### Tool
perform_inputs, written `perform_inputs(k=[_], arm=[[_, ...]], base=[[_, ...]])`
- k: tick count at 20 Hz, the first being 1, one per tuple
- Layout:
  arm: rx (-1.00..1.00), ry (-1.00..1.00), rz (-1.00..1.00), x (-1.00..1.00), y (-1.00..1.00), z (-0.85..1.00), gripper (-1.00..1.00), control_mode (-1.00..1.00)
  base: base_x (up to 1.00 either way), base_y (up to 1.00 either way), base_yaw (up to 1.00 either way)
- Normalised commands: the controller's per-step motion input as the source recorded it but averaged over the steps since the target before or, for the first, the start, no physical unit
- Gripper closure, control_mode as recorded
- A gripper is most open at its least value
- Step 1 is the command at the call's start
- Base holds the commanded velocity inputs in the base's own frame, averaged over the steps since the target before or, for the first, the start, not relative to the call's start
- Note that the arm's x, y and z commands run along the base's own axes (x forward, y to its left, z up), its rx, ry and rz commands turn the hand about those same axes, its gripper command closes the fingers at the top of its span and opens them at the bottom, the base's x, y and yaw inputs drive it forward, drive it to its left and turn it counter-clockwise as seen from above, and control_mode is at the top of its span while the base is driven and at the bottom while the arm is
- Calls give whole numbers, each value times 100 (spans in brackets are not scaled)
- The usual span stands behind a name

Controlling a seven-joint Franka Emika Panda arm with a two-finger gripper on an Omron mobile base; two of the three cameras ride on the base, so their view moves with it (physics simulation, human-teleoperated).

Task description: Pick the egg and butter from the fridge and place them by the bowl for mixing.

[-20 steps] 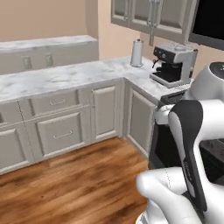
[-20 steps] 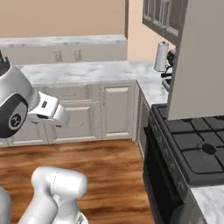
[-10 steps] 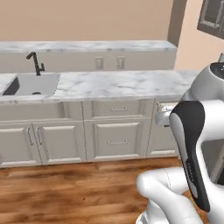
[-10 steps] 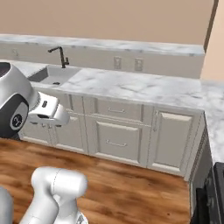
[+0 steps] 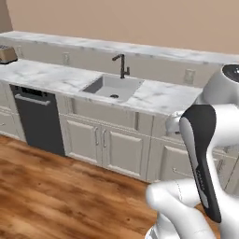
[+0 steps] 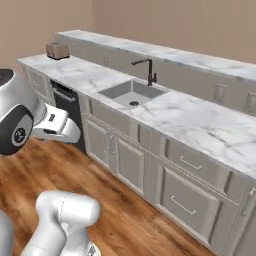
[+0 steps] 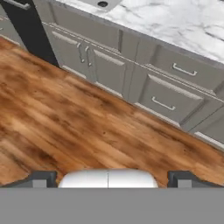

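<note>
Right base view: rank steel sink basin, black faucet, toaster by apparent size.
1. Grey steel sink basin
2. Black gooseneck faucet and brown toaster look about alike; the toaster sits farther off, so no firm ranking.

My left base camera sits behind my arm, looking forward and down across the wooden floor (image 5: 56,186) at the marble worktop (image 5: 51,77), with the sink (image 5: 112,87) near mid-frame. My right base camera faces the same sink (image 6: 131,93) and black faucet (image 6: 148,71) more obliquely, from nearer. My hand camera points steeply down at the floor (image 7: 65,127) and the cabinet fronts (image 7: 105,61) under that worktop.
</note>
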Motion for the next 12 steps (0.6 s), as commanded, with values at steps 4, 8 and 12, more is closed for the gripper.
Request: perform_inputs(k=[4,8,12], arm=[[0,0,0,0,0,0,-100,100],[0,0,0,0,0,0,-100,100],[0,0,0,0,0,0,-100,100]], base=[[44,0,95],[50,0,93],[66,0,88]])
